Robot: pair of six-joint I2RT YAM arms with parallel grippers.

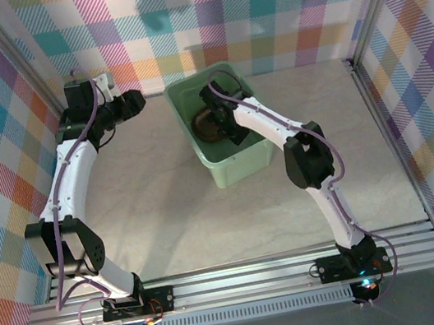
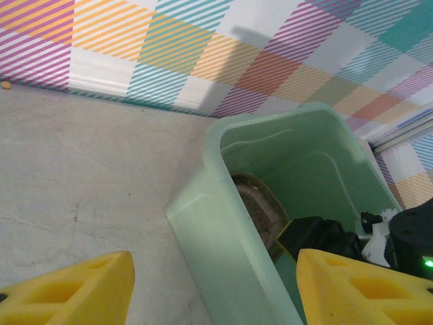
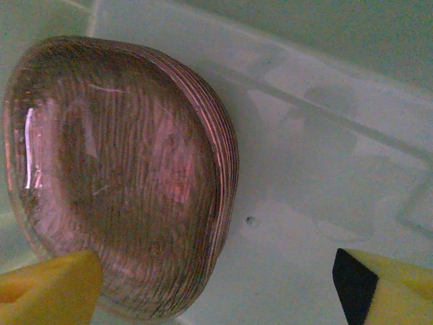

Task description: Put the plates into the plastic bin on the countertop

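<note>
Inside, the plates (image 3: pixel 115 176) are stacked in the bin (image 1: pixel 239 167), set near its 9 o'clock wall in the top view. In the right wrist view, bare floor is left at the stack's 3 o'clock. The right gripper (image 3: pixel 216 291) is held over the stack's edge, fingers apart, nothing gripped. The left gripper (image 1: pixel 134 103) is held outside the rim at 9 o'clock, fingers apart, over open countertop (image 1: pixel 175 211).

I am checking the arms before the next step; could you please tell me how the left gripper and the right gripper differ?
Place: the left gripper hangs outside the plastic bin, over the countertop beside its wall; the right gripper is down inside the bin. Below: the left gripper faces the bin's wall, the right gripper the stacked plates. Both are yellow-tipped and spread open.
</note>
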